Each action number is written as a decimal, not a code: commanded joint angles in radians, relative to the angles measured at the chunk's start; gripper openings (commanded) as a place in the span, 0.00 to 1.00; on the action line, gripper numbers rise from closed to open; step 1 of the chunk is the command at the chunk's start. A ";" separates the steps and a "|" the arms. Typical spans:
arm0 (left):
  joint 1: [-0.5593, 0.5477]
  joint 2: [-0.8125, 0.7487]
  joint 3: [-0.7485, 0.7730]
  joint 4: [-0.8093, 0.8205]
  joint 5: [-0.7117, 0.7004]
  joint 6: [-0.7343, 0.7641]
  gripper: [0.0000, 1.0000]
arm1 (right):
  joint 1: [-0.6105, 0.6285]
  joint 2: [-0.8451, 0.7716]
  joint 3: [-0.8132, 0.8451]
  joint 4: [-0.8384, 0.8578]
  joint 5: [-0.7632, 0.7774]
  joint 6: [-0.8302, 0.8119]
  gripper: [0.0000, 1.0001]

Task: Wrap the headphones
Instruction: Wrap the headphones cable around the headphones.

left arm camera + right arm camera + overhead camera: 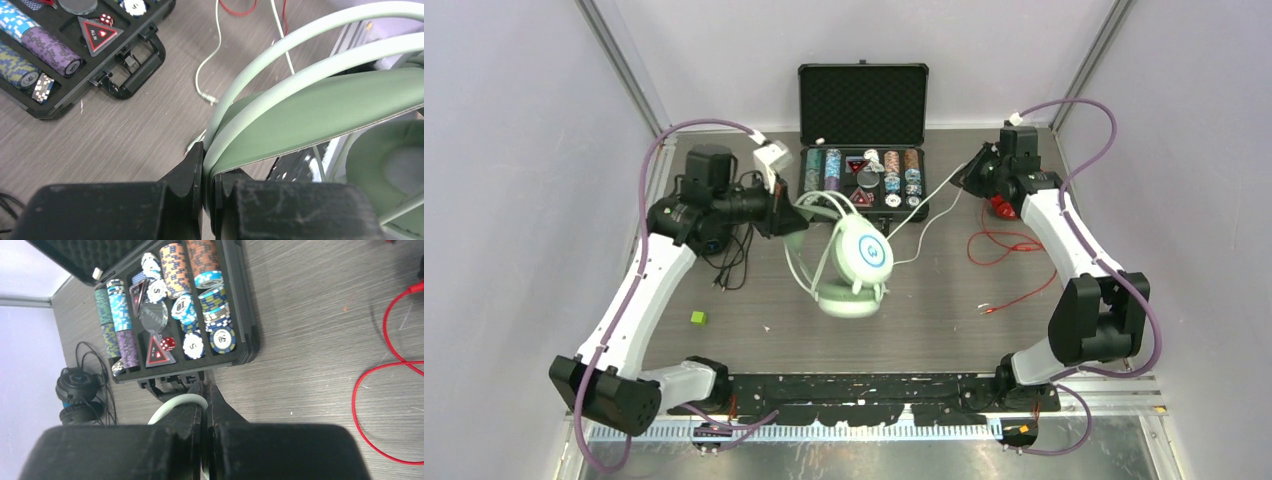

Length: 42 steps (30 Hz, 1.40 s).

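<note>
The mint-green headphones [854,262] hang over the middle of the table. My left gripper [784,217] is shut on their headband [320,105], the jaws pinching its middle. Their white cable [929,205] runs up to the right. My right gripper [965,180] is shut on a loop of that cable [180,403], just to the right of the chip case. The red headphones [1001,207] lie partly hidden under my right arm, and their red cable [1009,250] sprawls on the table. The black headphones [77,395] lie at the far left, mostly hidden under my left arm in the top view.
An open black case of poker chips [864,150] stands at the back centre. It also shows in the left wrist view [75,55] and the right wrist view [170,315]. A black cable [732,262] lies by my left arm. A small green cube [698,318] sits front left.
</note>
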 commanded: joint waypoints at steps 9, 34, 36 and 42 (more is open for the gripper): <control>-0.242 0.052 0.035 -0.284 -0.479 0.404 0.00 | 0.004 0.041 0.193 -0.142 -0.153 -0.068 0.00; -0.358 0.311 0.163 -0.373 -1.176 0.324 0.00 | 0.230 -0.174 0.276 -0.241 -0.471 -0.030 0.01; -0.358 0.355 0.195 -0.411 -1.246 0.293 0.00 | 0.250 -0.203 0.259 -0.232 -0.480 -0.015 0.00; -0.355 0.370 0.223 -0.397 -1.308 0.213 0.00 | 0.284 -0.269 0.194 -0.126 -0.533 0.083 0.00</control>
